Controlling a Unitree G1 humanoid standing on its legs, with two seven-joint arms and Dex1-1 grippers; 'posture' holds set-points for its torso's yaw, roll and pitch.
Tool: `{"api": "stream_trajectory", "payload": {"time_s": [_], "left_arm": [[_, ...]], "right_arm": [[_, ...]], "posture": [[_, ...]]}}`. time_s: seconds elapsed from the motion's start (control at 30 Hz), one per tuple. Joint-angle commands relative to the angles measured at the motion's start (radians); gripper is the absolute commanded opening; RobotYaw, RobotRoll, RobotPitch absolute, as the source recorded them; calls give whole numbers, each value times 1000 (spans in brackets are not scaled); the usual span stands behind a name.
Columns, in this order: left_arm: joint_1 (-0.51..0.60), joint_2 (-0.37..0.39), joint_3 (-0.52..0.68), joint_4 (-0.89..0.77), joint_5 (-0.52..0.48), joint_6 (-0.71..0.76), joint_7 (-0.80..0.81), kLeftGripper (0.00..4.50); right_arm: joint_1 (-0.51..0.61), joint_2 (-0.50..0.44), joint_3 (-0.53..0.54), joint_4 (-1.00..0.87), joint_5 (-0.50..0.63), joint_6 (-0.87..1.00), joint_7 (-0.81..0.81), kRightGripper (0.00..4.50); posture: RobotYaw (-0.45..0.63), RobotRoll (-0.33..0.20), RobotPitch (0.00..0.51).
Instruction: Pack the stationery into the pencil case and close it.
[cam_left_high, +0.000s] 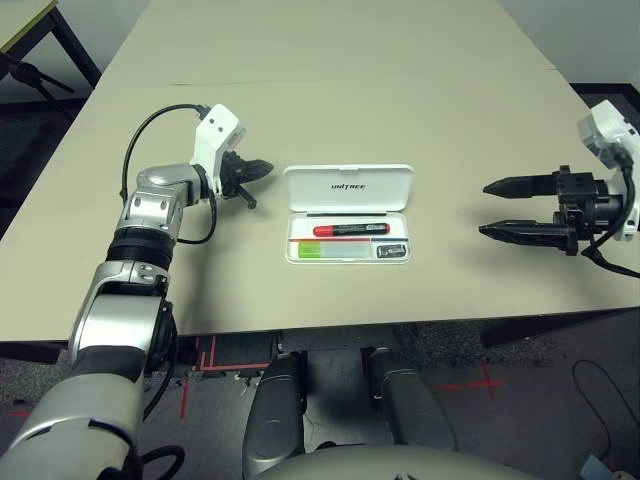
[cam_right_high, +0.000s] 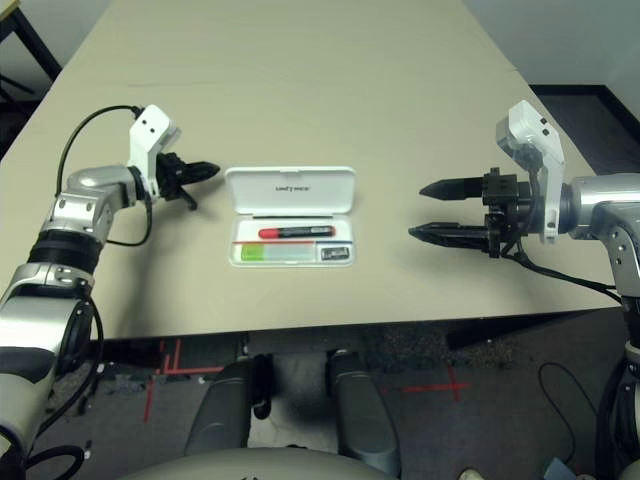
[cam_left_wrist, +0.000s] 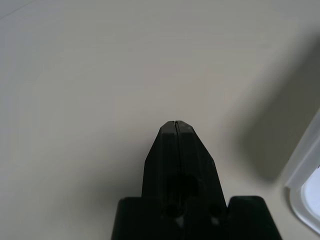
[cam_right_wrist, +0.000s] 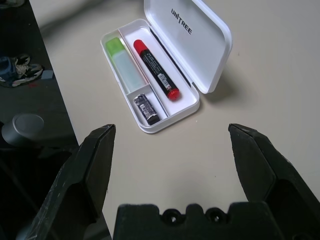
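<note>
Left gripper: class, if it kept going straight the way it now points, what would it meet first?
Probably the bare table top behind the pencil case: the shut left gripper points past the lid, though depth is unclear.

The left arm is reaching forward, its left gripper (cam_left_high: 258, 168) pinching its fingers together on nothing. The right gripper (cam_right_high: 432, 210) is hovering, pointing inward, fingers spread wide.

Left arm (cam_left_high: 150, 215): ribbed silver forearm segments with black joint bands; white camera housing at the wrist; looped black cable.
Left gripper (cam_left_high: 262, 166): two tapered black fingers.
Right gripper (cam_right_high: 430, 210): two long black pointed fingers on a black block with small screw holes; white wrist housing, black cable.
</note>
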Motion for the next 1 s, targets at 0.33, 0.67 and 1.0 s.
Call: {"api": "stream_trajectory", "payload": {"time_s": [0.33,0.67,1.0], "left_arm": [[76,-37,-33,-268,-38,141,-133,43],[225,31,-103,-579,-95,277,-273,43],[306,59,-184,-692,-69,271,-279,43]], "right_arm": [[0,0,24,14,-5,-31,0,4500],[-4,1,49,30,-18,-52,4,4500],[-11,12,80,45,-39,-74,6,4500]], "posture": [[-100,0,151],[-90,0,152],[-83,0,154]]}}
